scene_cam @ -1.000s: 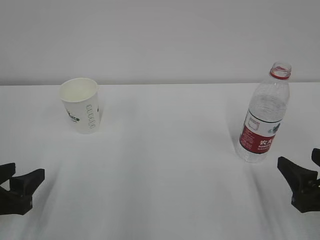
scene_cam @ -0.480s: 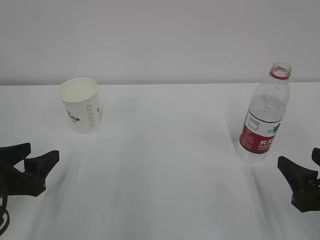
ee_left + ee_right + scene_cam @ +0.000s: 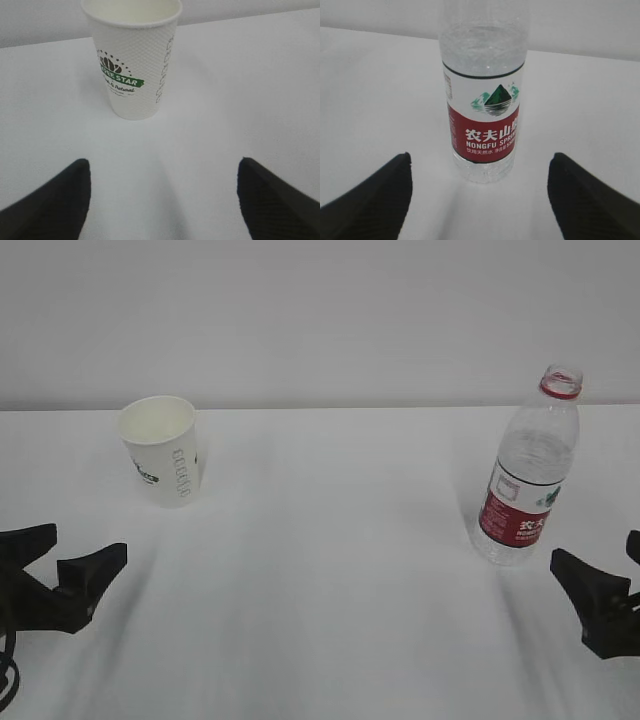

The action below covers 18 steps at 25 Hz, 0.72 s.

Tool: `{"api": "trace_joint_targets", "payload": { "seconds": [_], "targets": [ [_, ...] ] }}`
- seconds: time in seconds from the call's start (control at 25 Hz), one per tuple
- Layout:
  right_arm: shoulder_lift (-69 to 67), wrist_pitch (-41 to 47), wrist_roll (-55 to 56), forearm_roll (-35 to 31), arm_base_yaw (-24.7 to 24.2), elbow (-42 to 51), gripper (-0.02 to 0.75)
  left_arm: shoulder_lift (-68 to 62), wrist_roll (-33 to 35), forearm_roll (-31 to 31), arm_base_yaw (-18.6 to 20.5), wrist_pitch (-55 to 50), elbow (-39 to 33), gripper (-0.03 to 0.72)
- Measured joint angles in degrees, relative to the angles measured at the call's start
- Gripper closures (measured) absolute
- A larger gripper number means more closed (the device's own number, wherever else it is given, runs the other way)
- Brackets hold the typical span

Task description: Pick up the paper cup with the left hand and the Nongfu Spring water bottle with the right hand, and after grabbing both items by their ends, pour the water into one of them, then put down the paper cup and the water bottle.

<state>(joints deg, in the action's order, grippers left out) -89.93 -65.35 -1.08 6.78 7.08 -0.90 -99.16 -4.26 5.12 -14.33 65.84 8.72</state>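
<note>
Your cup (image 3: 132,55) read "STAR" and "Natural"; your bottle (image 3: 484,100) read "NONGFU". Both stood upright on the counter (image 3: 340,540), ahead of wide, empty left fingers (image 3: 50,205) and right fingers (image 3: 590,200).

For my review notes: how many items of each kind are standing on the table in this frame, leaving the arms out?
Paper cup: 1
Nongfu Spring water bottle: 1
Total: 2, both upright on the white table.
</note>
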Motion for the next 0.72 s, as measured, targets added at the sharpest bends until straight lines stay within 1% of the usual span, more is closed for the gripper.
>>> {"api": "trace_joint_targets", "payload": {
  "seconds": [0.32,0.48,0.72],
  "targets": [
    [-0.4,-0.3,0.0,0.0,0.0,-1.8,0.091,0.0,0.0,0.0,0.0,0.0,0.0,0.003],
    [-3.8,-0.3,0.0,0.0,0.0,-2.7,0.09,0.0,0.0,0.0,0.0,0.0,0.0,0.006],
    [-7.4,-0.3,0.4,0.0,0.0,-6.5,0.087,0.0,0.0,0.0,0.0,0.0,0.0,0.01]
  ]
}}
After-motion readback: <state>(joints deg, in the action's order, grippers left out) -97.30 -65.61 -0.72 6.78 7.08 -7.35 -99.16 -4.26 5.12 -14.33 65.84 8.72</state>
